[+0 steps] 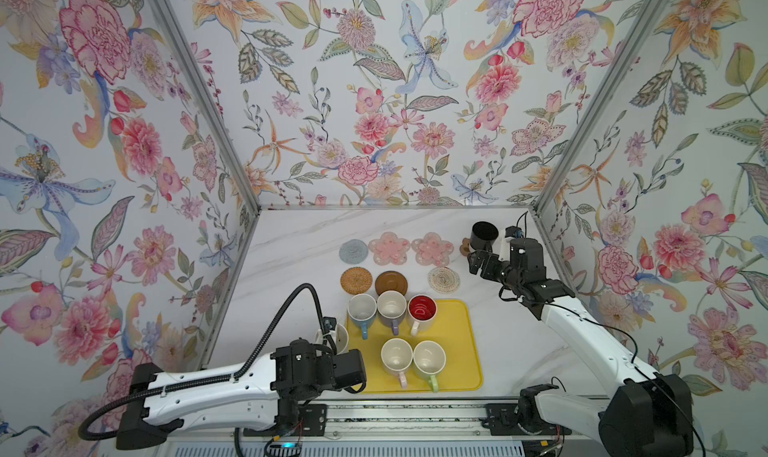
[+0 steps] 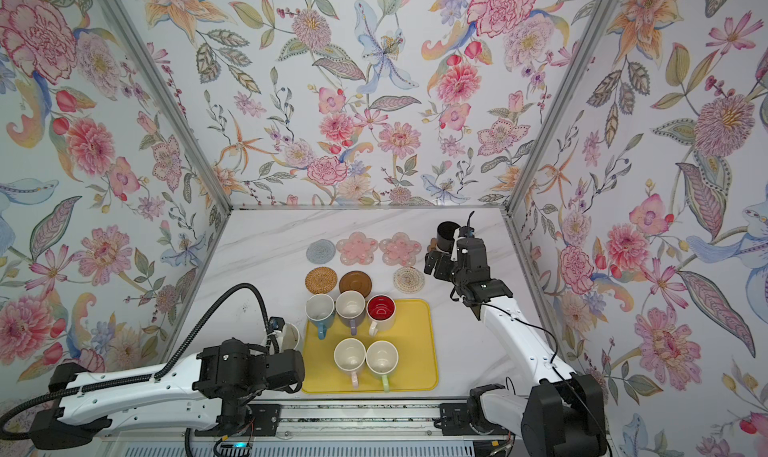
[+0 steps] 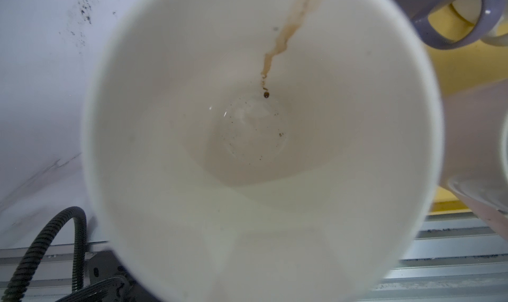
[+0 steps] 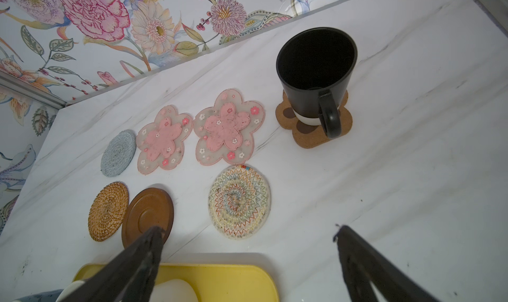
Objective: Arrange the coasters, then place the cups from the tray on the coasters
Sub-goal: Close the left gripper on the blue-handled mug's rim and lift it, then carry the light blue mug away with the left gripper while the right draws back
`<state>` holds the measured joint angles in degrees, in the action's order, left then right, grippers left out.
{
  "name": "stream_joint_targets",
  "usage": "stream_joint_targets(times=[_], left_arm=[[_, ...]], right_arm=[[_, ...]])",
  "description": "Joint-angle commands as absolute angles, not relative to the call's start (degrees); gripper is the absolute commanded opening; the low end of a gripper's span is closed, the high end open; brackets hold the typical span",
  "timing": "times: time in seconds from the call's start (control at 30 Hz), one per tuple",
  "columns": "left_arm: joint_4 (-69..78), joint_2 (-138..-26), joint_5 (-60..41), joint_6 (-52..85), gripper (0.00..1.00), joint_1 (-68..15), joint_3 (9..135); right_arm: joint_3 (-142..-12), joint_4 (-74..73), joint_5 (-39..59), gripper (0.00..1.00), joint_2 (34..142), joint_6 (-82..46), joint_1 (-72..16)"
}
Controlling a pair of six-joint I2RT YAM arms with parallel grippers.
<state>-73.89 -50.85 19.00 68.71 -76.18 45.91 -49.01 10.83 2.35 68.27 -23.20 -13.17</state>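
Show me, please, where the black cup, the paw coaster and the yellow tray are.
black cup [image 4: 299,102]: right wrist view, outer wall under the rim.
paw coaster [image 4: 309,140]: right wrist view, bare cork near the cup's base.
yellow tray [image 1: 457,342]: in a top view, bare floor right of the cups.

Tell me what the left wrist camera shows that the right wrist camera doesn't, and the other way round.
Left wrist only: the inside of a white-lined cup filling the picture, with a brown stain, plus a lilac mug handle. Right wrist only: the black mug standing on the paw coaster, six bare coasters from the grey knit one to the rope one, and the open right tool. Both: the yellow tray and the marble table.
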Motion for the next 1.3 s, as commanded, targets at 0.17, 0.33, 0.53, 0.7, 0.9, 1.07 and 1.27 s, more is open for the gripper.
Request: stream_joint_targets(times=[0.17,0.33,0.53,0.7,0.9,1.07,1.27], left_arm=[[-77.0,-47.2,28.6,62.0,0.0,-67.4,52.8],[-72.2,-49.8,29.4,49.5,0.0,-58.6,57.6],[-59.9,-55.8,27.9,34.9,0.0,-50.5,63.2],[-48.1,-65.5,22.2,23.4,0.0,-45.7,70.8],[-40.2,-80.6,16.8,15.3,0.0,-43.4,83.4],[-37.6,-93.8,11.9,11.6,0.0,-42.4,94.0],[-37.7,-106.6,8.4,9.8,0.0,-41.9,107.1]], right_arm=[[-49.9,10.4,2.3,0.99,69.1,-22.4,-13.6],[-50.3,10.7,2.4,0.99,69.3,-22.1,-13.6],[-50.3,11.6,2.4,0.99,68.9,-21.5,-13.5],[-50.1,12.9,3.2,0.99,68.0,-21.4,-13.6],[-48.3,14.1,4.0,0.99,65.1,-22.0,-13.6],[-47.2,16.4,4.3,0.99,62.6,-21.9,-13.7],[-45.6,19.1,4.1,0.99,59.2,-21.5,-13.6]])
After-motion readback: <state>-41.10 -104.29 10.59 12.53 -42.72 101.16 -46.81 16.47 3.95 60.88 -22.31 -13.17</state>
